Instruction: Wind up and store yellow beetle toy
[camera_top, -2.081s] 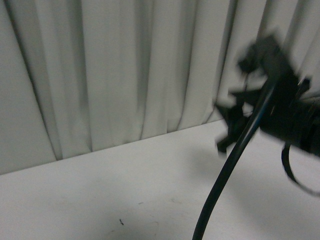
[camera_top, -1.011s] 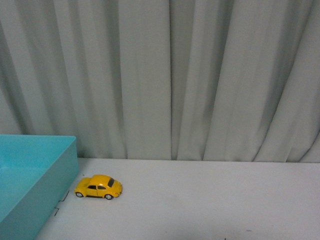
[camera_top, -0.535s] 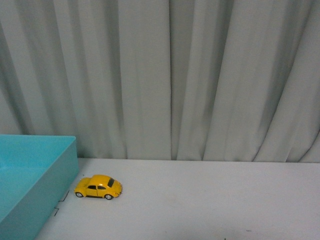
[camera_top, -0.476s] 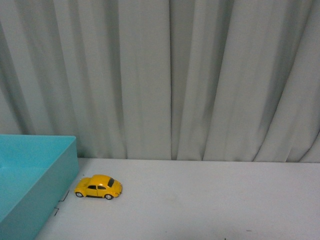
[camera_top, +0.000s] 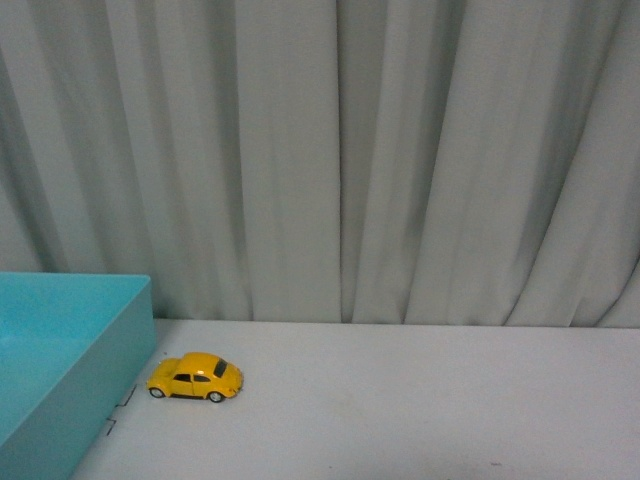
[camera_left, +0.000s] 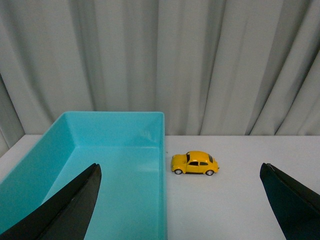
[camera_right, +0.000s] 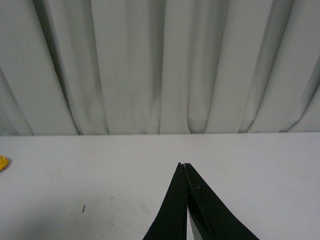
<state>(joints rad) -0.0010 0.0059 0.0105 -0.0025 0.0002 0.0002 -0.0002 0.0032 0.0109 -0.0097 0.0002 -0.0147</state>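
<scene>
Still, the yellow beetle toy (camera_top: 195, 377) sits unmoved; left claw (camera_left: 180, 166) gapes empty, right claw (camera_right: 184, 166) pinched together, empty.

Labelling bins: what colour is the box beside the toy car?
The box is turquoise, clearest in left wrist view.

All facing the curtain (camera_top: 340, 160)
Front from the body, wrists low over the table (camera_top: 420, 400); yellow beetle toy (camera_top: 195, 377) shared by front and left.

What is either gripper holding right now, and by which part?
Nothing. The left gripper is open, the right gripper is shut empty, and the yellow beetle toy sits free on the table beside the teal bin.
</scene>
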